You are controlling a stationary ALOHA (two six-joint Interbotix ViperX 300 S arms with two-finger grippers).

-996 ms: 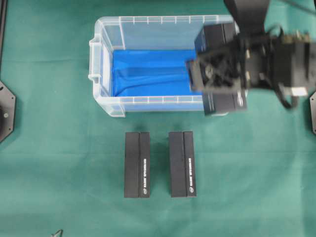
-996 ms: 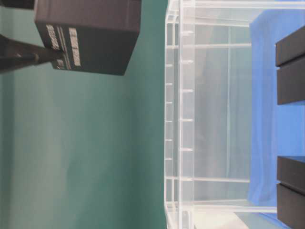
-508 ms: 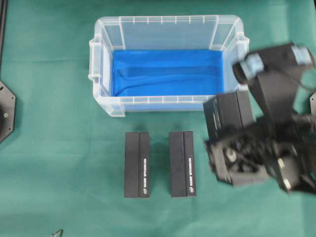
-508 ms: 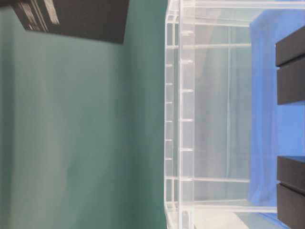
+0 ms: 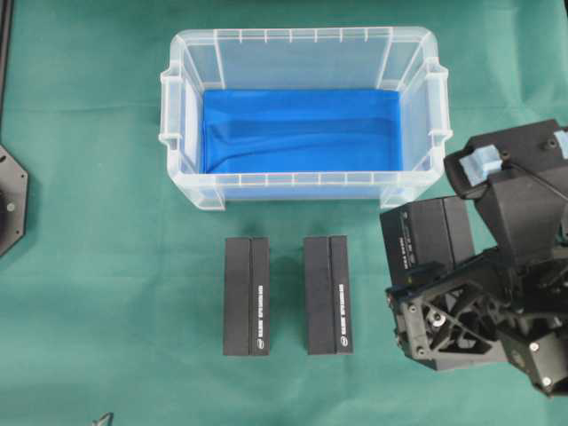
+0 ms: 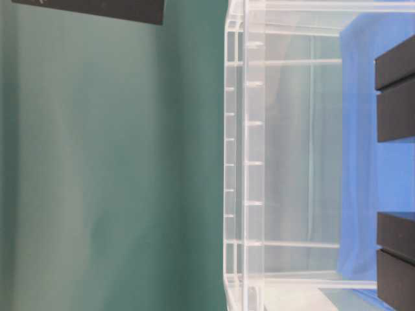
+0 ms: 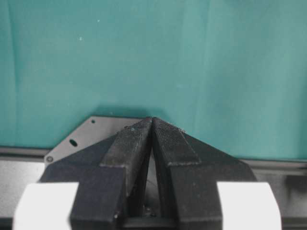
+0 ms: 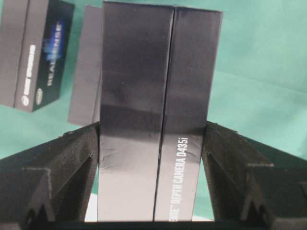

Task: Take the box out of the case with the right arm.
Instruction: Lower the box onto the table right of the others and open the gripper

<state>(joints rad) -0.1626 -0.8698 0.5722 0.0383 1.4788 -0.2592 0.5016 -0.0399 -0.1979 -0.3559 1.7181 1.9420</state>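
The case (image 5: 182,142) stands at the back centre, and only its blue lining (image 5: 302,129) shows inside. My right gripper (image 5: 428,266) is out in front of the case's right end, shut on a black box (image 5: 424,232) whose free end points toward the case. In the right wrist view the box (image 8: 158,96) fills the gap between both fingers (image 8: 76,158), held by its long sides in the right gripper (image 8: 152,127). Just one edge of this box (image 6: 97,8) shows in the table-level view. My left gripper (image 7: 152,120) is shut on nothing, over green cloth.
Two more black boxes (image 5: 247,295) (image 5: 327,295) lie side by side on the green cloth in front of the case, left of the held box. Both of them show in the right wrist view (image 8: 33,52). The left arm's base (image 5: 11,200) sits at the left edge.
The right gripper has carried the box from above the case's right end out over the rim, to the cloth in front of the case at the right. The left gripper has not moved.
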